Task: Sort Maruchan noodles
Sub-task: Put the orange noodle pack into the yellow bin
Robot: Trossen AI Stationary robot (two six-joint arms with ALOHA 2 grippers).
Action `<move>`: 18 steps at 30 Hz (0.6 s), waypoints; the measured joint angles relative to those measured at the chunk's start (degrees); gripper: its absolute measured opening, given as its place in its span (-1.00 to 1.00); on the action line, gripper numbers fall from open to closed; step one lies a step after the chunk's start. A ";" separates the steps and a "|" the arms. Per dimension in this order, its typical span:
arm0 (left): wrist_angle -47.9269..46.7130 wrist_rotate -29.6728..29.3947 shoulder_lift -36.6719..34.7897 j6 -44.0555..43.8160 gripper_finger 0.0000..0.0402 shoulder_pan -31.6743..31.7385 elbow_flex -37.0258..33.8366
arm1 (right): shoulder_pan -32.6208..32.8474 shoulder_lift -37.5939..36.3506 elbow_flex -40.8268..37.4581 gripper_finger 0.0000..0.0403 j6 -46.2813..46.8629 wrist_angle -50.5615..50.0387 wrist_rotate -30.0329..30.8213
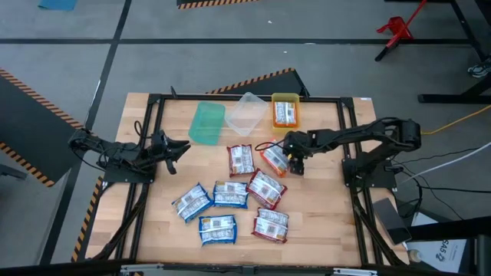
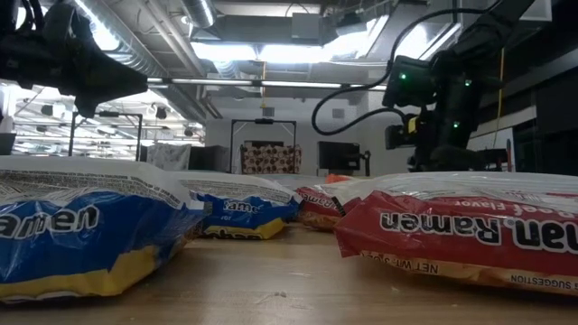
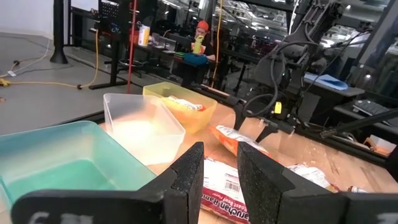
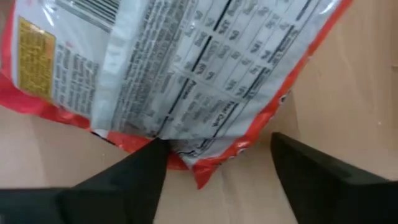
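High view shows you the table (image 1: 322,222) with three bins: green (image 1: 206,123) and clear (image 1: 245,113) empty, yellow (image 1: 285,113) holding one packet. Seven packets (image 1: 230,195) lie loose, so most sorting remains. Your right gripper (image 4: 214,163), fingers spread, straddles an orange packet's (image 1: 273,160) corner, not yet clamped. Your left gripper (image 3: 216,171) waits released, table's left.

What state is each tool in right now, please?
Left tool: open, holding nothing, hovering.
Right tool: open, straddling the corner of the orange plastic noodle packet, not gripping.
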 joint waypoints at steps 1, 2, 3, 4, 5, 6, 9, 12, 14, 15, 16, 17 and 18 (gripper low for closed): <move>-0.12 0.00 0.00 0.00 -0.55 0.00 -0.01 | 0.02 0.01 0.01 0.22 0.02 0.06 -0.04; -0.12 0.00 0.00 -0.02 -0.55 0.00 0.00 | 0.06 0.04 0.01 0.13 0.03 0.17 -0.06; -0.14 0.00 0.00 -0.02 -0.55 0.00 0.00 | 0.07 0.05 0.00 0.02 0.03 0.29 -0.01; -0.27 0.00 0.00 -0.02 -0.55 0.00 0.00 | 0.04 0.05 -0.01 -0.09 0.05 0.36 0.11; -0.41 0.00 0.00 -0.04 -0.55 0.00 -0.01 | 0.02 0.06 -0.04 -0.20 0.20 0.39 0.25; -0.50 0.00 0.00 -0.05 -0.55 0.00 0.00 | 0.02 0.07 -0.04 -0.33 0.23 0.44 0.53; -0.52 0.00 0.00 -0.09 -0.55 0.00 0.00 | 0.00 0.09 -0.08 -0.72 0.24 0.65 0.82; -0.54 0.00 0.00 -0.17 -0.55 0.00 0.00 | -0.01 0.10 -0.08 -0.94 0.24 0.70 1.05; -0.52 0.00 0.00 -0.17 -0.55 -0.01 0.00 | -0.02 0.10 -0.08 -0.92 0.34 0.78 1.04; -0.52 0.00 0.00 -0.17 -0.55 -0.01 -0.01 | -0.02 0.10 -0.08 -0.92 0.35 0.79 1.03; -0.52 0.02 0.00 -0.17 -0.55 -0.02 0.00 | -0.02 0.10 -0.08 -0.95 0.38 0.78 1.03; -0.52 0.04 0.00 -0.17 -0.55 -0.01 0.00 | -0.02 0.10 -0.08 -0.97 0.41 0.76 1.03; -0.52 0.18 0.00 -0.17 -0.55 -0.02 0.00 | -0.02 0.10 -0.08 -0.98 0.57 0.77 1.03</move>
